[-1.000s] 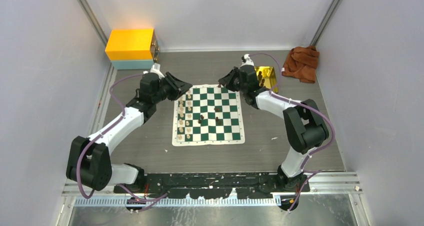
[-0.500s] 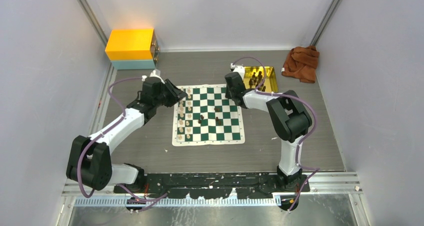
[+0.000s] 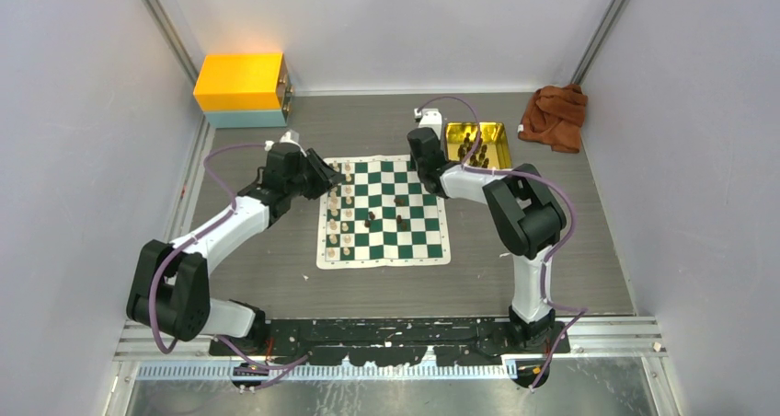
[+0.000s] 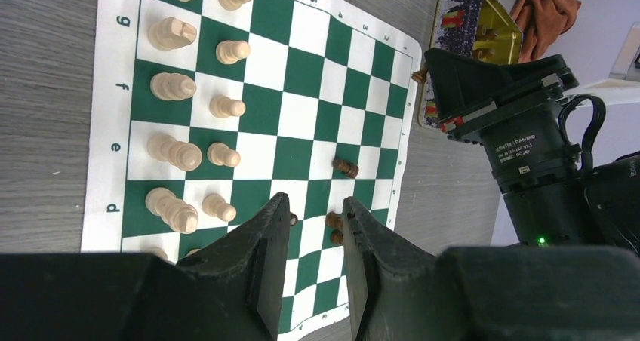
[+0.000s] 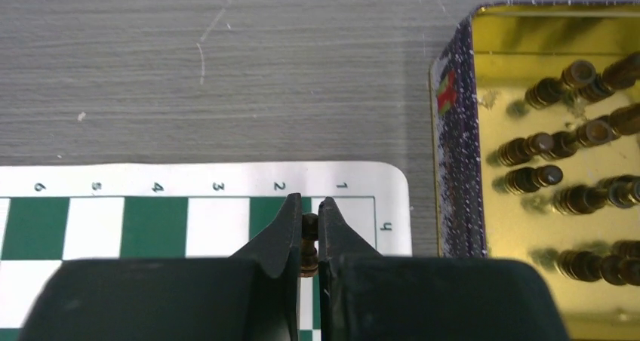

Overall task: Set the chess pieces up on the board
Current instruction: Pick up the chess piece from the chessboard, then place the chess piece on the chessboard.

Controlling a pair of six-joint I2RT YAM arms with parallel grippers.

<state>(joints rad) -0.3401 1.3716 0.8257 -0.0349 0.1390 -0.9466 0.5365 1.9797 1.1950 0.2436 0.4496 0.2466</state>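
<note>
The right jaws stand almost closed, pinching a small dark piece point(image 5: 309, 235) upright between their tips. Directly beneath them lies a corner of the board point(image 5: 189, 179), at the squares by the printed 1 and 2 on its cream border. Just right of these jaws, off the mat, sits the gold tray point(image 5: 453, 167), its dark patterned wall close to the board's edge. More dark pieces point(image 5: 532, 179) are in it, but I cannot tell whether they stand or lie. Ahead of the jaws there is only wood-grain counter point(image 5: 226, 69).

The left jaws are parted to a moderate gap with nothing between them, and they hang over the opposite side of the board. To their left stand two rows of cream pieces point(image 4: 172, 154), one to a square. Past their tips, dark ones occupy the middle squares: one point(image 4: 346, 167) alone, and another point(image 4: 333, 222) right at the gap beside a fingertip. Further ahead, the black wrist of the right arm point(image 4: 521, 130) stands over the mat's corner. The tray is behind it, and a rust-brown cloth point(image 4: 543, 9) lies beyond that.

From above, a yellow box point(image 3: 239, 82) stands on the counter well behind the left jaws, near the wall.
</note>
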